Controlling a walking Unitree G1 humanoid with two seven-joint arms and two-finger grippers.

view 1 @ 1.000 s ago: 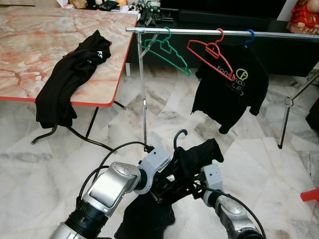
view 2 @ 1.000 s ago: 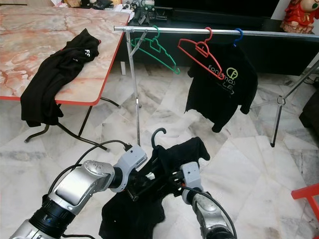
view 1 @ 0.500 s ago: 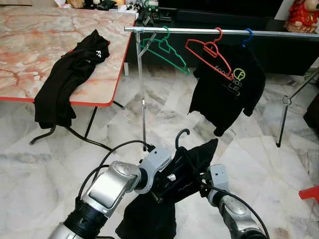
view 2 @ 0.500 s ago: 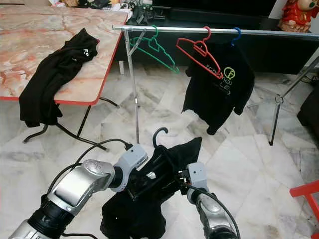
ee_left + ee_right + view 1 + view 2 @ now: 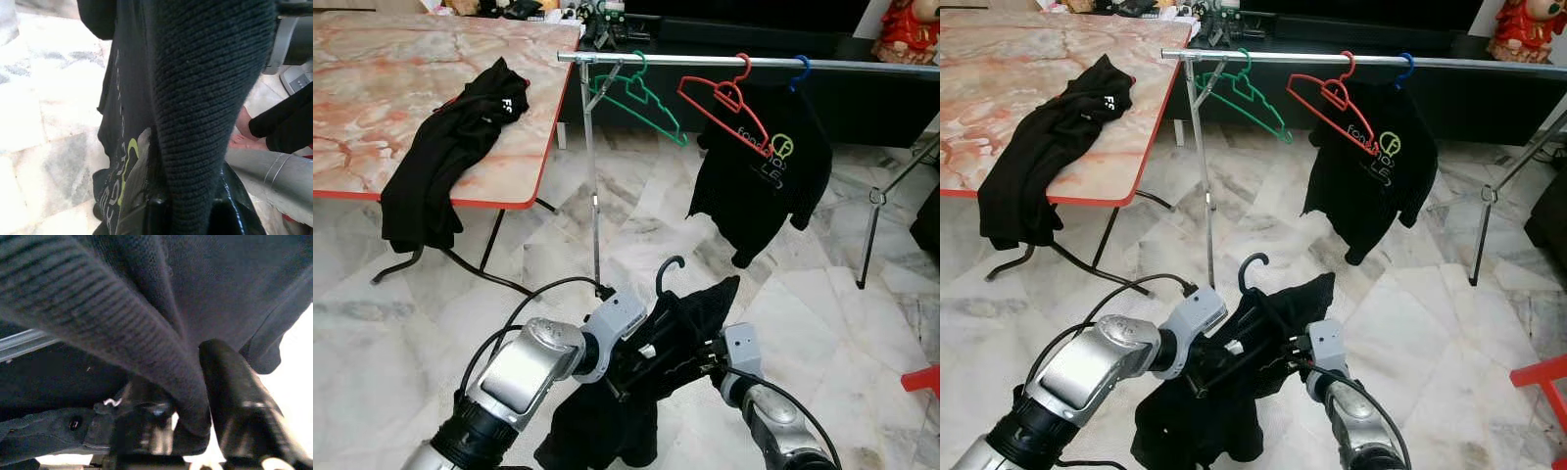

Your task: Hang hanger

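A black shirt [image 5: 680,328] on a black hanger is held low in front of me, over the marble floor. The hanger's hook [image 5: 668,269] sticks up above the cloth. My left gripper [image 5: 649,358] is shut on the shirt from the left, and my right gripper [image 5: 703,365] is shut on it from the right. In the right wrist view the ribbed collar [image 5: 107,318] runs between the black fingers [image 5: 237,394]. The steel rail [image 5: 705,61] stands ahead and carries a green hanger [image 5: 644,98], a red hanger [image 5: 726,103] and a hung black T-shirt [image 5: 766,171].
A marble-topped table [image 5: 372,98] with a red edge stands on the left, and a black garment [image 5: 450,147] is draped over its edge. The rail's upright post [image 5: 593,196] rises just beyond my grippers. A red object [image 5: 922,380] pokes in at the right edge.
The bundle of shirt between my grippers has sagged a little lower and the right gripper has shifted slightly. The rail and table stay as they were.
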